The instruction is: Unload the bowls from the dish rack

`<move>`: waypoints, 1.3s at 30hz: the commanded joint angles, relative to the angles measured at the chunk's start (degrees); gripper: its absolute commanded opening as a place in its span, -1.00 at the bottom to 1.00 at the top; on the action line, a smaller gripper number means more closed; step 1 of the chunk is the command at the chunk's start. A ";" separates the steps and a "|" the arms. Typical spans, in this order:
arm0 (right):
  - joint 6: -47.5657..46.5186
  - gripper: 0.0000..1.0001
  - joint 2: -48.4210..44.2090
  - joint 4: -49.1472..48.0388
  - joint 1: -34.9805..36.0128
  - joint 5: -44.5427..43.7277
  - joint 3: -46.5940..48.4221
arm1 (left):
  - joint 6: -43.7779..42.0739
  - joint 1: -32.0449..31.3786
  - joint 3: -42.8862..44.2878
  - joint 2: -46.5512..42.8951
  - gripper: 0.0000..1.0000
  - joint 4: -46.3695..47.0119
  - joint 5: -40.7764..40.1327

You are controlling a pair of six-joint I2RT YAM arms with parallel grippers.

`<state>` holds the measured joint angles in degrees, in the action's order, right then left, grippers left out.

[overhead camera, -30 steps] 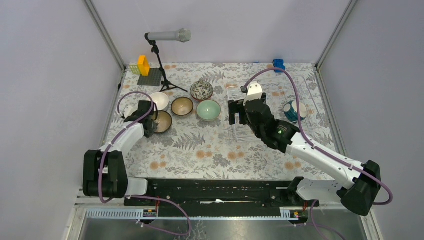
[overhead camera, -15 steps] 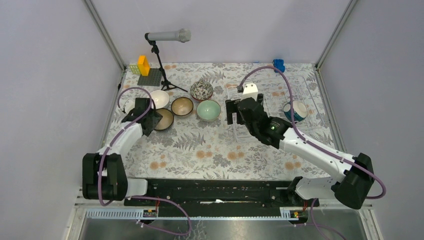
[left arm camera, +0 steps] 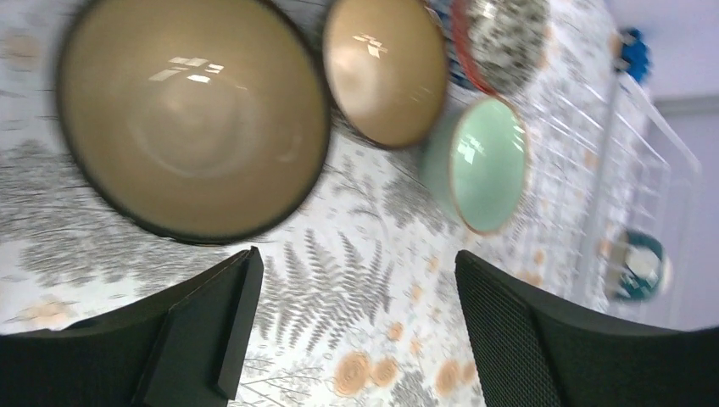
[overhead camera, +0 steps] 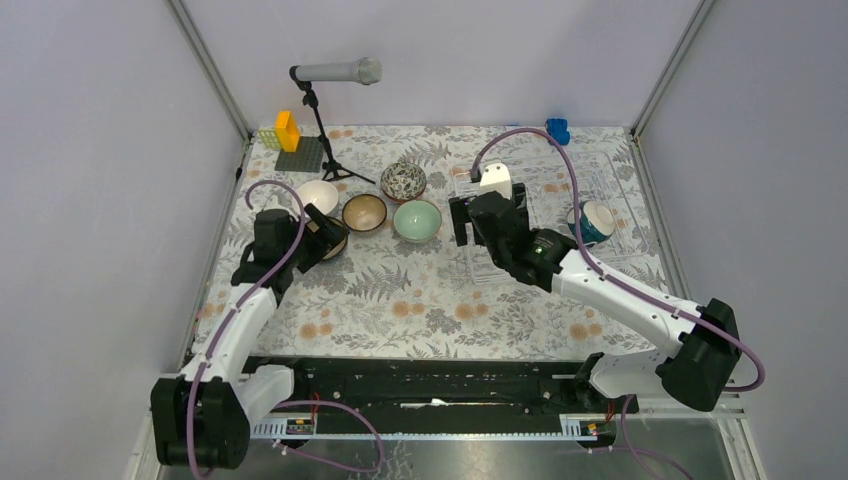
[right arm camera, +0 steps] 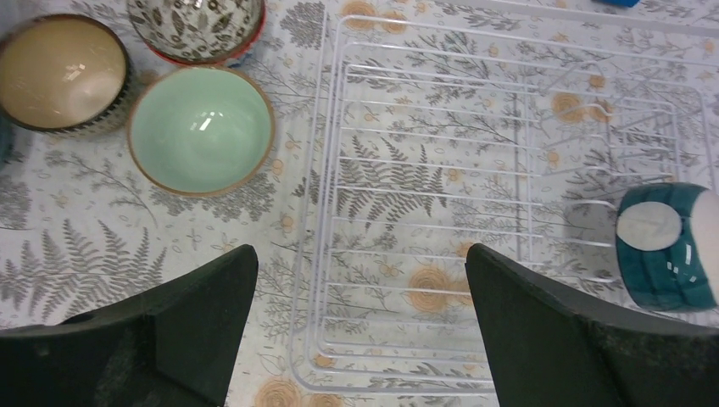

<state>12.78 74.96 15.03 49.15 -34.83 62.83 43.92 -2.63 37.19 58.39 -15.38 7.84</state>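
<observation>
1. I see the left gripper (left arm camera: 356, 335) with its fingers (left arm camera: 212, 331) spread wide and nothing between them, above the fern-print cloth (left arm camera: 339, 280).
2. A dark brown bowl (left arm camera: 191, 119) sits upright close to one finger.
3. Beyond it stand a second brown bowl (left arm camera: 386, 72), a mint green bowl (left arm camera: 487, 165) and a patterned bowl (left arm camera: 509, 38).
4. A teal bowl (left arm camera: 640, 267) sits in the dish rack (left arm camera: 653, 170).

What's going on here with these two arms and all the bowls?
A dish rack is being emptied of bowls. Five stand on the table to the rack's left, among them a mint green bowl and a brown bowl. The left tool hovers open and empty beside the brown bowl. The right tool is open and empty above the rack, where one teal bowl lies on its side, not yet taken out.
</observation>
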 commanded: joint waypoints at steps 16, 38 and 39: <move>4.78 0.99 2.41 12.59 -23.92 0.74 5.32 | -6.03 -23.10 -5.99 2.56 0.98 29.63 14.33; -6.00 0.99 15.28 16.88 -32.67 -12.42 7.69 | -8.75 -37.88 3.52 17.48 0.97 31.48 6.73; -6.34 0.99 16.27 16.92 -32.92 -12.19 8.00 | -8.38 -38.14 4.26 18.14 0.97 31.18 5.88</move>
<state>8.97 87.55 31.07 17.17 -44.03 68.40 34.98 -39.57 36.47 74.91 14.83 17.93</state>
